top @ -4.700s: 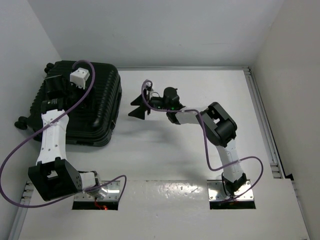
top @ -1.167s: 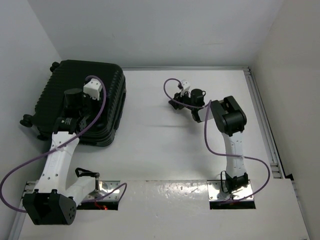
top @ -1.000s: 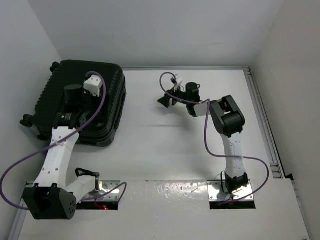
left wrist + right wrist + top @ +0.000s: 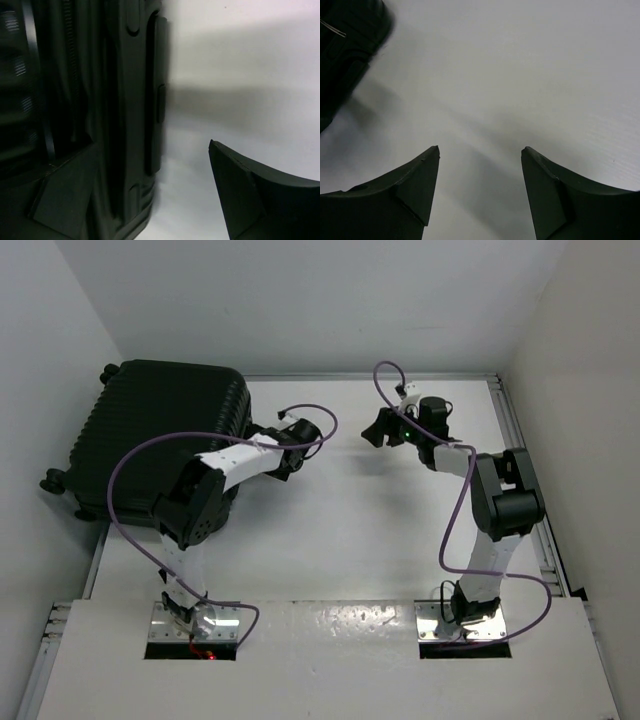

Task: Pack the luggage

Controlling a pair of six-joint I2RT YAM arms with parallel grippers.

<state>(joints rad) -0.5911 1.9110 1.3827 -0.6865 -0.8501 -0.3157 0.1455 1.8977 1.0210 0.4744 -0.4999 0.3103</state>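
Luggage: large black ribbed suitcase (image 4: 165,440), lying flat at the far left of the counter (image 4: 350,540), wheels towards the left edge, shell looking shut from above.
Contents: hidden; no lining or inside in sight, nothing lying on the lid.
Items to pack: none to be seen on the counter in any view.
Left pincer (image 4: 285,450): fingers wide apart, clamped on nothing, set just beside the suitcase's right-hand side; in the wrist view one finger low against the dark shell, the other over bare counter.
Side handle (image 4: 159,100): long black strip on the suitcase wall, close ahead of the left pincer; touching or not, cannot tell.
Right pincer (image 4: 378,428): fingers apart, nothing between them, hanging over bare counter, well apart from the suitcase.
Step in hand: probably getting the case open or placed, so an early stage of packing.
Next move: likely a hold on the lid's edge or the handle with the left pincer, then a lift without dragging the case off the left edge.
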